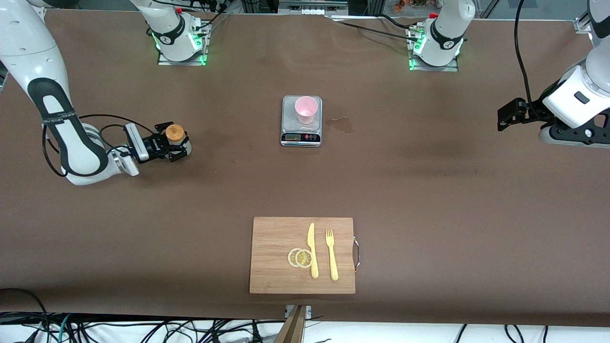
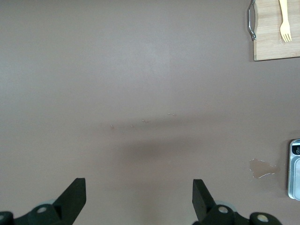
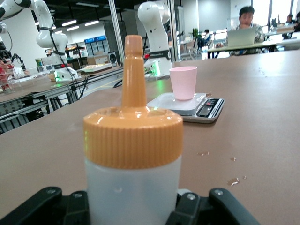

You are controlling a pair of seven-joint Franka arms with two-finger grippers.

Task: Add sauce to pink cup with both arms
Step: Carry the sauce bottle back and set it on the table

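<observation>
- The right claw [image 1: 177,144] sits low at the right arm's end of the counter [image 1: 429,190], closed around the sauce [image 1: 175,134], a whitish squeeze bottle with an orange nozzle cap.
- In the right wrist view the sauce [image 3: 133,164] stands upright between the claw's 2 fingers, its long axis vertical and its nozzle pointing straight up.
- The pink cup [image 1: 306,109] stands upright and open-mouthed on a small silver scale [image 1: 301,136] at the middle of the counter, well apart from the bottle.
- The key relation: from the right claw, the cup lies toward the left arm's end of the counter and slightly farther from the front camera. The right wrist view shows the pink cup [image 3: 183,82] just past the nozzle.
- The left claw [image 1: 506,116] hangs open and empty over the left arm's end of the counter, waiting, farther from the cup than the right claw.
- A small wet stain [image 1: 340,124] lies beside the scale.
</observation>
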